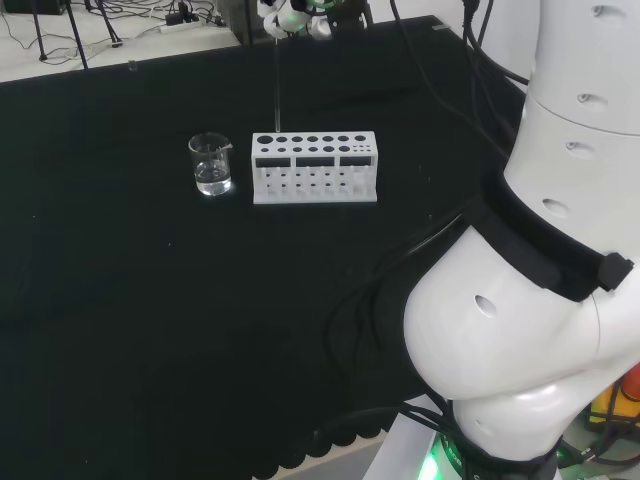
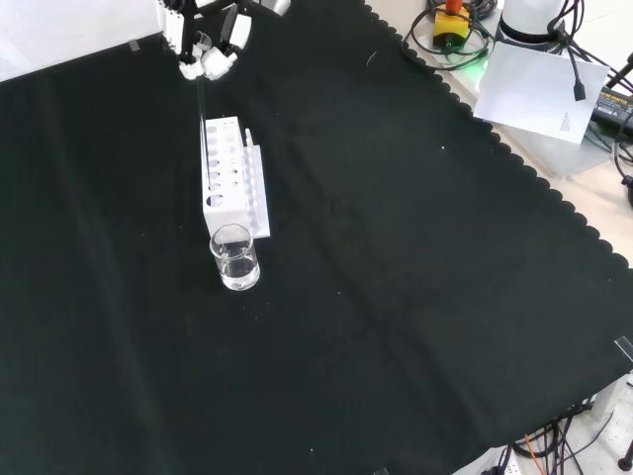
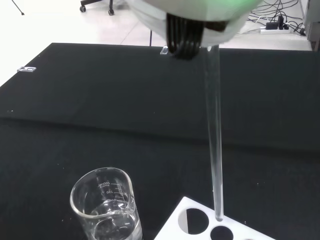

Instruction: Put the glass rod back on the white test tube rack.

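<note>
The insertion step is judged to be in hand: the glass rod (image 3: 214,130) is held upright above the white test tube rack (image 1: 315,168), and its lower tip is seen in the wrist view at, or just above, the rack's top plate, beside a corner hole; whether it touches the plate cannot be told. The rod is pinched at its upper end by the curled fingers of the hand (image 2: 210,51), which is seen at the top edge of the front view, above the far end of the rack. In the head view the rod hangs down from the hand as a thin line to the rack's back left corner. The next move is judged to call for a small sideways correction, so that the tip is brought over a hole, and then a straight lowering with the rod kept vertical before the pinch is released. A glass beaker (image 1: 211,165) with a little clear liquid stands just beside the rack's end, apart from the rod
</note>
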